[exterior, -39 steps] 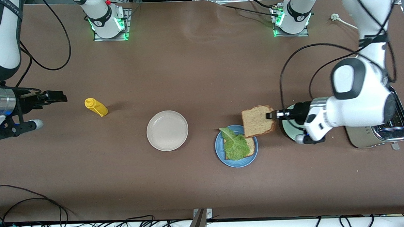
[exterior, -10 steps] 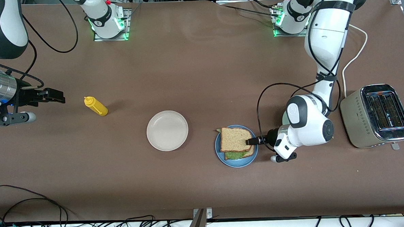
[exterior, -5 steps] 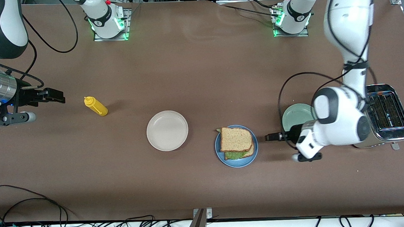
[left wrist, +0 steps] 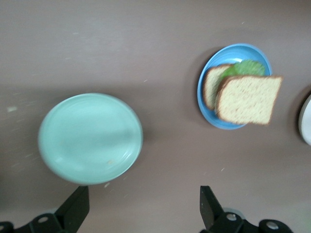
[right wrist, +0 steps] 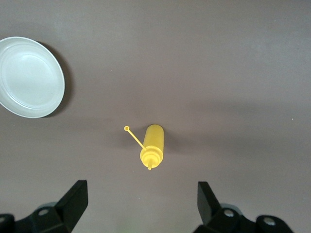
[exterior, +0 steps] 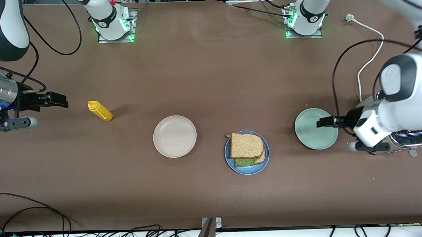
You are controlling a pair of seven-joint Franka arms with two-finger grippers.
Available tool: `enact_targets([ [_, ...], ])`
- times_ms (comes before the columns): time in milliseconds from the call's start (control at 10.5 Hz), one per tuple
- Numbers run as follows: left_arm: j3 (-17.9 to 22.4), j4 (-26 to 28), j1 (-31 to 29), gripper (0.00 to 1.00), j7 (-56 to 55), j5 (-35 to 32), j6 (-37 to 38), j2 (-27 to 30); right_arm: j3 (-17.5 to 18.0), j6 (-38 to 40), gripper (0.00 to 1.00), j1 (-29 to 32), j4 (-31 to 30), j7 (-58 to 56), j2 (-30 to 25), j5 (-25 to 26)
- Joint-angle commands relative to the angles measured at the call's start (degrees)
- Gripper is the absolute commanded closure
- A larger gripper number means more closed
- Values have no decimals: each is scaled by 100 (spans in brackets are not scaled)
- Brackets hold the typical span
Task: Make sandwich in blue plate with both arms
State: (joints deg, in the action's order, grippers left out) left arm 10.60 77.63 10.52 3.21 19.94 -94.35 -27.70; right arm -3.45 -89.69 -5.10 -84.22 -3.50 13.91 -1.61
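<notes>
Brown table [exterior: 209,79], blue plate [exterior: 247,169] as landmark, cream-white plate [exterior: 174,136] beside it toward the right arm's end, yellow bottle [exterior: 100,111] farther that way, pale green plate [exterior: 309,135] and toaster [exterior: 407,138] toward the left arm's end

The toaster [exterior: 407,138] sits mostly hidden under the left arm [exterior: 402,103], whose upper links leave the frame.

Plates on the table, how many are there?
3: the cream-white plate toward the right arm's end, the blue plate holding the sandwich, and the pale green plate beside the toaster.
</notes>
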Motion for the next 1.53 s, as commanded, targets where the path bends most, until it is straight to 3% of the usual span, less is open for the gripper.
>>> enact_targets([
  [0,-207,348,-32,0,66,-1181,652,1149,81,-22,0,27,-68,51,-73,37],
  [382,-926,1324,-391,0,-301,-2063,943,2733,81,-74,0,-61,-68,68,-64,99],
  [573,-1235,1281,-681,0,-575,-2073,1138,2858,81,-145,0,-96,-60,495,-64,73],
  [859,-1394,1167,-849,0,-803,-2073,1217,2823,81,-145,0,-157,-60,701,-64,108],
  [1241,-815,1140,-393,0,-813,-2055,1217,2814,81,-277,0,-184,-59,797,-64,152],
  [1432,-823,1132,-410,0,-813,-2046,1235,2814,81,-268,0,-184,-51,894,-64,152],
])
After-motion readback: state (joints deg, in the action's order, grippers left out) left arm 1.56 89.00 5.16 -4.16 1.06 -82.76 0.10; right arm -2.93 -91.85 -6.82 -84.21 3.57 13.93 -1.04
